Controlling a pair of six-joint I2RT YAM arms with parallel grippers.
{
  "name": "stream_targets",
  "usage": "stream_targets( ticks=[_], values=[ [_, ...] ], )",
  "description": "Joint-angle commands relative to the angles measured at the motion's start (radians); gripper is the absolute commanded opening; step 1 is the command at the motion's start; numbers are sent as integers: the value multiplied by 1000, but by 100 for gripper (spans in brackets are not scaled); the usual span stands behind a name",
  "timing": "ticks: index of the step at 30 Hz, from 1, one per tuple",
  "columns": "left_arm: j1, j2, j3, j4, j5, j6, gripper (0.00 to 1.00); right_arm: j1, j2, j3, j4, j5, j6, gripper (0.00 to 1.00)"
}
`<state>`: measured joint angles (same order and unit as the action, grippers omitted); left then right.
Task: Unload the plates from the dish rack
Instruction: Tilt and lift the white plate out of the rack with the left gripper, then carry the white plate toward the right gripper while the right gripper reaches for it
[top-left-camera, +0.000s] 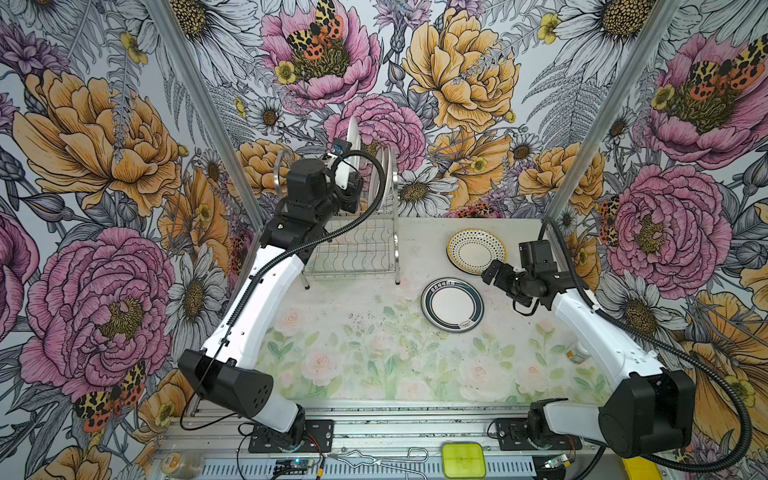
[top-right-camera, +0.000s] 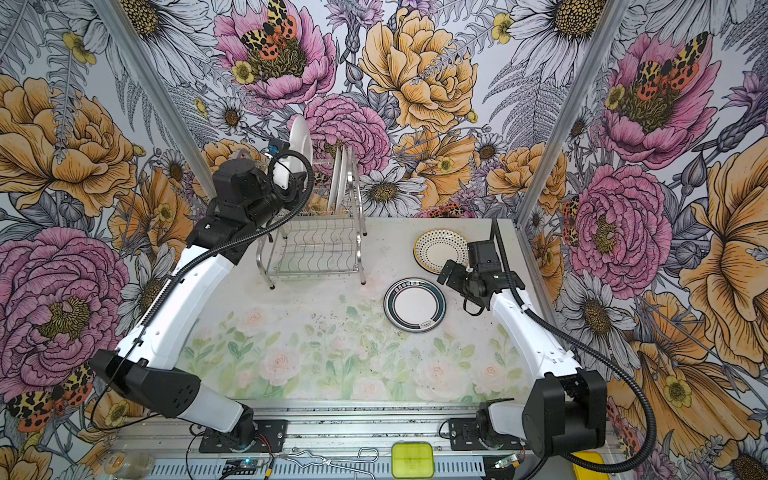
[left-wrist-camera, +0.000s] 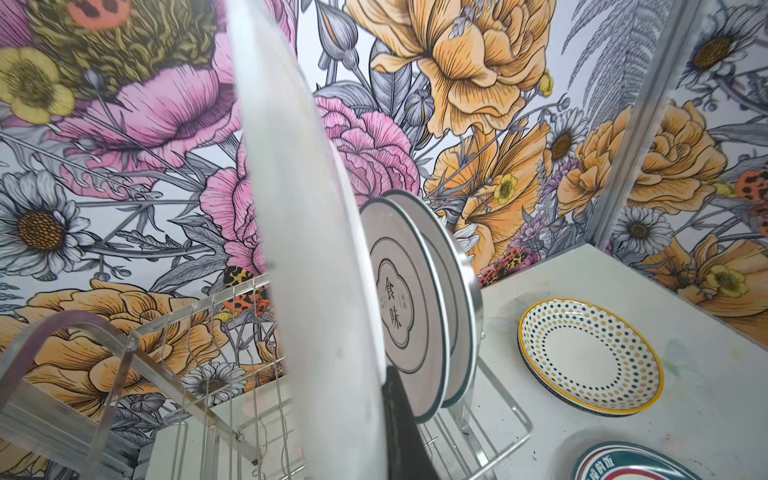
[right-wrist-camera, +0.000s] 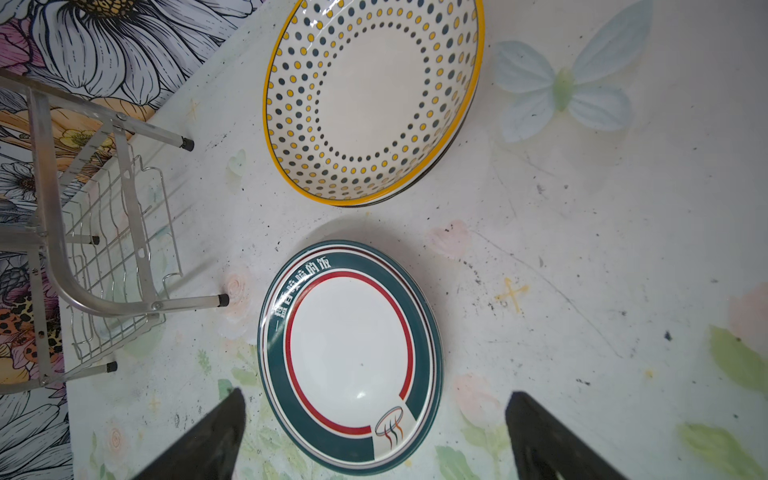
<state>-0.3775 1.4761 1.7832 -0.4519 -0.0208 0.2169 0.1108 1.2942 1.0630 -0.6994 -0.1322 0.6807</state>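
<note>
Your left gripper (top-left-camera: 348, 176) is clamped on the rim of a plain white plate (left-wrist-camera: 299, 249), held on edge above the dish rack (top-left-camera: 353, 249), far left. It's glazed ceramic: stiff, slick, probably chips easily, so bite deep on the rim. Right gripper (right-wrist-camera: 374, 432) hangs wide open over the teal-banded plate (top-left-camera: 452, 304).

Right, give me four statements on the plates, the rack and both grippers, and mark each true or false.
1. The left gripper is shut on a white plate held on edge. True.
2. The right gripper grips the teal-banded plate. False: it is open, and that plate lies free on the table.
3. The dotted plate lies flat on the table. True.
4. The dish rack holds no plates. False: two plates stand upright in it.
</note>
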Motion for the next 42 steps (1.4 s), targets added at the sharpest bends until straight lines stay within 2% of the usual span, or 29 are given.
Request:
stream_targets(
  ticks=[1,9,14,18,23,28,29,37,42],
  values=[
    [-81,-93,-42,32,-85,88,2,-16,-37,27,6,-39,-33,99],
    [-432,-271,-133,18,-476,269,0,-48,-134,8,5,-120,-46,99],
    [-732,-355,-233,23,-745,335,0,-67,-227,-34,1,-186,-14,99],
    [-858,-362,-355,46,-872,330,0,-78,-309,-67,3,-254,31,99],
    [-929,-295,-472,57,-971,286,0,-98,-426,-86,4,-315,102,99],
    [-945,-220,-536,88,-985,251,0,-100,-486,-59,7,-376,176,99],
    [-976,-205,-544,94,-987,251,0,-100,-493,-53,8,-387,189,99],
    [-994,-42,-532,109,-1060,312,0,-94,-449,-6,92,-544,275,93],
    [-989,52,-507,113,-1096,343,0,-70,-429,13,133,-568,305,86]
  ],
)
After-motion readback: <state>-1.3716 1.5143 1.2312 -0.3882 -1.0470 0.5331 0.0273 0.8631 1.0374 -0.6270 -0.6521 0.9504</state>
